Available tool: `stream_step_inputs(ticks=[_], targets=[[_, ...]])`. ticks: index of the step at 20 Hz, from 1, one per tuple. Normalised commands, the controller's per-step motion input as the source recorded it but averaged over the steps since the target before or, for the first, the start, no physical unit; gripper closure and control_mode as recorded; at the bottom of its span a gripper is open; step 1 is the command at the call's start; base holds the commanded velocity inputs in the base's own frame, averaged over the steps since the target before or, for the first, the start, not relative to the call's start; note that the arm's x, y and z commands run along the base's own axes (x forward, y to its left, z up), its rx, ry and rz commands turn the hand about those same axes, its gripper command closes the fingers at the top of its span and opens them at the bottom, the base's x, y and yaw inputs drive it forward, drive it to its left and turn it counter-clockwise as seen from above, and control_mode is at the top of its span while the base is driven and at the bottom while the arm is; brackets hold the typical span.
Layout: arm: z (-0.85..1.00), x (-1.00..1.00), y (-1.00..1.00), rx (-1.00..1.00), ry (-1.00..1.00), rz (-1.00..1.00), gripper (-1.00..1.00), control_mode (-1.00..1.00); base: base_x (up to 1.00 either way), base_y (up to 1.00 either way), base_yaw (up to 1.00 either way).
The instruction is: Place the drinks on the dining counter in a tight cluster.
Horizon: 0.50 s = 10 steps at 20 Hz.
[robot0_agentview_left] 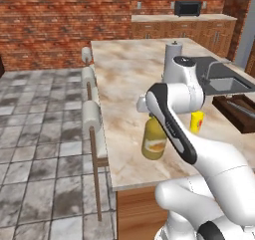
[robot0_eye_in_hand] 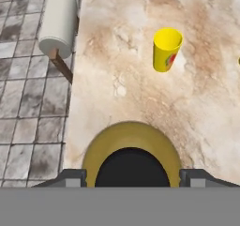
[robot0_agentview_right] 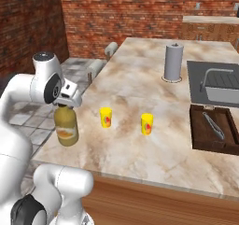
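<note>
Dining counter (robot0_agentview_right: 154, 102) fills the middle of both base views, with bare stone around two yellow cups (robot0_agentview_right: 106, 117) at centre frame. Juice bottle (robot0_agentview_right: 66, 125) sits lower left in the right base view, close to the counter's left edge — the gripper (robot0_agentview_right: 65, 101) is clamped on its cap. Only this drink appears; clustering looks barely begun. Open room lies rightward — away from the drop-off.

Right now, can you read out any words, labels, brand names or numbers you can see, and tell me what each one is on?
No readable text anywhere.
Juice bottle held in the hand: pale orange label band, no lettering to make out.
Two yellow cups: a small red and green mark on each, too blurred to read.
Paper towel roll: blank.
</note>
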Motion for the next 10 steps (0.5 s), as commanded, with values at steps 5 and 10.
stream_step_inputs(ticks=[5, 10], targets=[[-0.23, 0.30, 0.00, 0.00, 0.03, 0.00, 1.00, -1.00, 0.00, 0.00, 0.00], [-0.02, 0.46, 0.00, -0.01, 0.08, 0.00, 1.00, -1.00, 0.00, 0.00, 0.00]])
